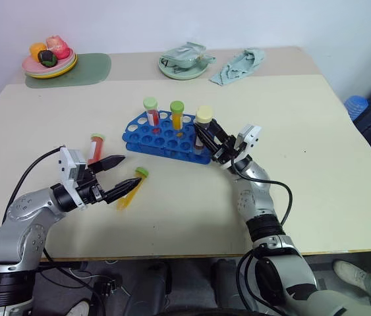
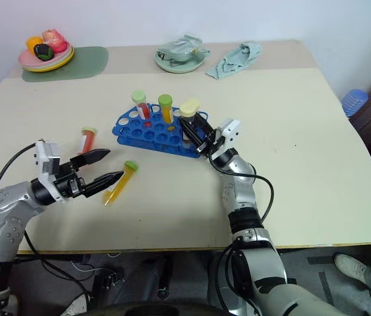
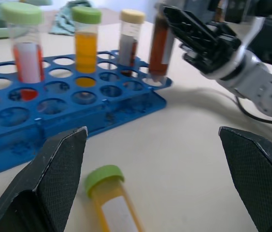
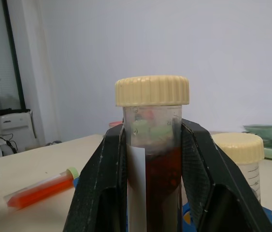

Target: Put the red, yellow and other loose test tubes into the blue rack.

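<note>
At frame centre my right hand (image 1: 209, 141) grips the dark-brown tube (image 4: 152, 159); I'd lower it straight into the blue rack (image 1: 165, 138), left hand (image 1: 122, 172) open.

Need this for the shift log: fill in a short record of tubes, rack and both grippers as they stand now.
rack: blue rack on the table
tubes standing in rack: red tube, yellow tube, cream-capped tube
tubes loose on table: red tube, yellow tube
right gripper: shut on brown tube, at the rack's end
left gripper: open, empty, by the loose yellow tube
</note>
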